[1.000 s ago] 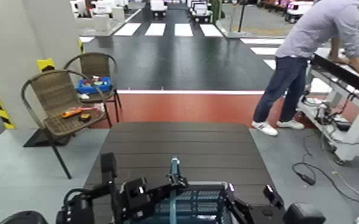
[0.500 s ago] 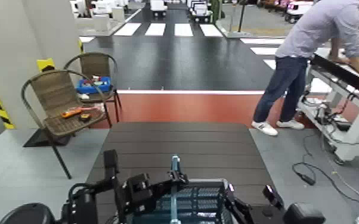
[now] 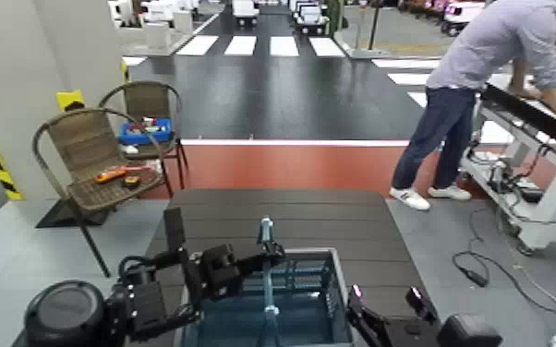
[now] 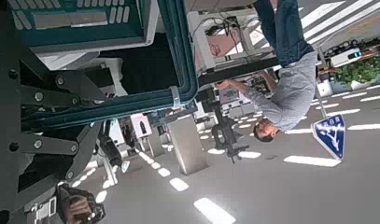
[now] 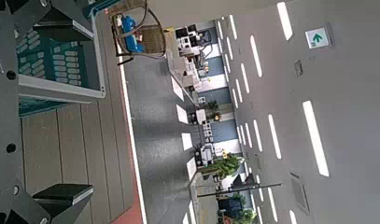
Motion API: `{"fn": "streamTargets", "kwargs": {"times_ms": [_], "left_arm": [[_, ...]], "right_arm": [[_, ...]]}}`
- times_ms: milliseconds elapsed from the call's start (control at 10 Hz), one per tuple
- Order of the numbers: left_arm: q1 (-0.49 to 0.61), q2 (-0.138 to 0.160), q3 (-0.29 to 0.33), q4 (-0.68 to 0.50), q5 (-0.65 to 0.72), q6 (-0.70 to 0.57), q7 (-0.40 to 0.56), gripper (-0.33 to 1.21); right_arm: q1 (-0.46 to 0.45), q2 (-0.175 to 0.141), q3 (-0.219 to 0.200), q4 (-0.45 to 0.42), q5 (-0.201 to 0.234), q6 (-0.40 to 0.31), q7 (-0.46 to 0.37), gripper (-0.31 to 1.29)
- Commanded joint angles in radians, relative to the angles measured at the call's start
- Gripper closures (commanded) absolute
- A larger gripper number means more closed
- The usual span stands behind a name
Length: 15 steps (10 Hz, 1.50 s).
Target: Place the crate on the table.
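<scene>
At the lower centre, the crate (image 3: 305, 312), handle running up-down, long axis unclear, lies below the left gripper (image 3: 272, 260), clamped on that handle, with the parted right gripper (image 3: 385, 297) at lower right.

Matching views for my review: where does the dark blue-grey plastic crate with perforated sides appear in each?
Head: crate at bottom centre, left gripper closed on its thin teal handle, right gripper beside it.
Left wrist: cut off at the picture's edge, handle nearer.
Right wrist: partly shown, cut off, above slatted tabletop.
Shared landmark: perforated side.
</scene>
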Motion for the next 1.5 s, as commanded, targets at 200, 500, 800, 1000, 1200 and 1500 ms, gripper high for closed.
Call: {"fn": "streamTargets", "kwargs": {"times_ms": [200,500,800,1000,1200,1500], "left_arm": [[-0.101,0.003,-0.063,0.11,-0.02,-0.025,-0.03,1.2],[-0.17,0.008,-0.108,0.182,-0.02,-0.051,-0.035,1.2],[-0.241,0.002,-0.168,0.28,-0.02,-0.081,-0.044,1.2],[-0.285,-0.004,-0.208,0.345,-0.036,-0.097,-0.063,1.2],[-0.328,-0.01,-0.24,0.398,-0.058,-0.108,-0.083,1.2],[-0.38,-0.018,-0.284,0.483,-0.102,-0.125,-0.15,1.2]], "right_arm": [[-0.005,0.0,0.003,0.002,-0.001,0.002,0.0,0.15],[-0.008,0.0,0.008,0.003,-0.004,0.002,0.0,0.15],[-0.012,-0.002,0.013,0.005,-0.009,0.002,0.0,0.15],[-0.015,-0.002,0.017,0.008,-0.012,0.002,0.0,0.15],[-0.02,-0.003,0.022,0.011,-0.015,0.002,0.0,0.15],[-0.025,-0.005,0.025,0.013,-0.018,0.002,0.0,0.15]]}}
